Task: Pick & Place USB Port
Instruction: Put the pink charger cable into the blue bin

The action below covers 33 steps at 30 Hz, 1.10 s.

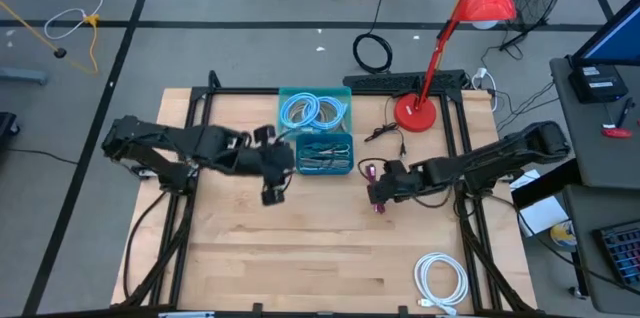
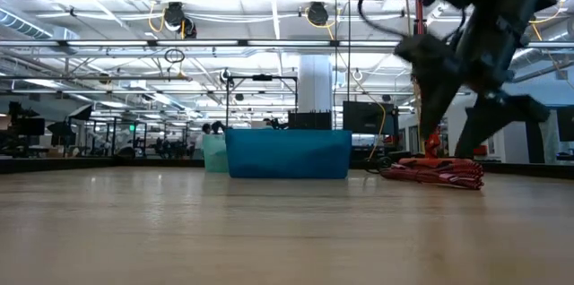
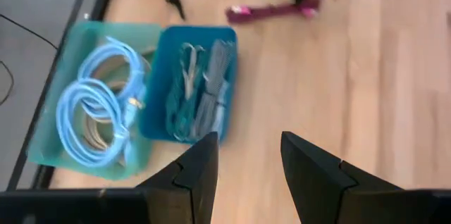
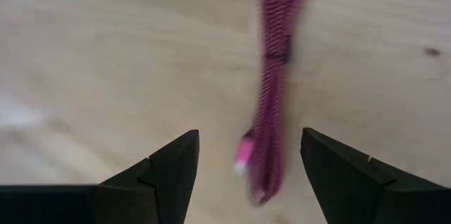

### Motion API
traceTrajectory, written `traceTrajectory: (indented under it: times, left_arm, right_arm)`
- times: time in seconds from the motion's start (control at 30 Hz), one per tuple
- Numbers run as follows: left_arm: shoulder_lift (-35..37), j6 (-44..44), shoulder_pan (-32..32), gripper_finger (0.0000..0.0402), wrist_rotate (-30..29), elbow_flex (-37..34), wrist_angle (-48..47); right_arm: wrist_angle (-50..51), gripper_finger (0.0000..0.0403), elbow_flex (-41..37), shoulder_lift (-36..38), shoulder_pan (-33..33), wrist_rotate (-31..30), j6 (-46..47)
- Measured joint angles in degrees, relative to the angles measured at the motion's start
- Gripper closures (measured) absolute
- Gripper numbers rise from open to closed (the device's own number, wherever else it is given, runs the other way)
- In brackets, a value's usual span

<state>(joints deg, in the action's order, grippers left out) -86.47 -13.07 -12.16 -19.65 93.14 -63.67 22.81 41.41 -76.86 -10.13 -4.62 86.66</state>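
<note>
A magenta braided USB cable (image 4: 271, 76) lies in a folded bundle on the wooden table, to the right of the blue bin (image 1: 326, 153); the low view shows the cable (image 2: 435, 171) flat on the tabletop. My right gripper (image 4: 250, 160) hovers open just above it, pointing steeply down, one finger on either side of the bundle's near end, without touching it. In the high view the right gripper (image 1: 382, 190) is at mid-table. My left gripper (image 3: 248, 160) is open with nothing between its fingers, raised above the table to the left of the blue bin (image 3: 197, 86).
The blue bin holds grey and teal cables. Against it on the far side stands a teal bin (image 1: 315, 108) with light-blue coiled cables. A red desk lamp (image 1: 415, 108) and a small black cable (image 1: 385, 133) are at the back right. A white coiled cable (image 1: 440, 280) lies near the front right.
</note>
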Motion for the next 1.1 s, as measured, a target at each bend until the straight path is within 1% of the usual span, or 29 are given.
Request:
traceTrajectory:
  times: [0.1, 0.2, 0.3, 0.5, 0.67, 0.87, 0.9, 0.93, 1.1]
  left_arm:
    - [-0.03, -2.45, -4.11, 0.0243, -0.96, 0.00, -2.39]
    - [-0.01, -5.15, -8.66, 0.0243, -5.29, 0.00, -4.84]
    - [-0.03, -8.38, -12.71, 0.0243, -8.93, -0.04, -7.41]
    - [-0.03, -14.46, -17.18, 0.0243, -10.26, -1.21, -9.59]
    - [0.45, -20.26, -20.08, 0.0243, -13.82, -2.37, -13.37]
    - [0.41, -24.15, -21.45, 0.0243, -15.65, -3.91, -14.96]
    - [0.38, -24.61, -21.47, 0.0243, -15.59, -4.40, -15.01]
    - [0.36, -25.04, -21.45, 0.0243, -15.55, -4.82, -15.07]
    - [0.36, -26.90, -21.37, 0.0243, -15.61, -6.25, -15.94]
  right_arm:
    - [0.08, 0.0166, 0.51, -3.58, 0.87, -1.00, 0.95]
    - [0.47, 0.0172, 1.82, -6.90, 1.47, -1.61, 0.46]
    - [0.61, 0.0187, 3.42, -10.21, 1.86, -3.92, -0.13]
    - [0.54, 0.0225, 7.10, -16.31, 1.84, -5.27, -0.37]
    - [3.66, 0.0279, 9.50, -20.79, 1.62, -5.64, -0.41]
    - [6.17, 0.0375, 12.43, -21.24, 0.78, -6.55, -1.31]
    - [6.50, 0.0384, 12.83, -20.92, 0.66, -6.94, -1.98]
    - [6.76, 0.0389, 13.22, -20.62, 0.68, -6.98, -2.61]
    - [8.33, 0.0381, 18.08, -17.95, 0.32, -6.26, -4.80]
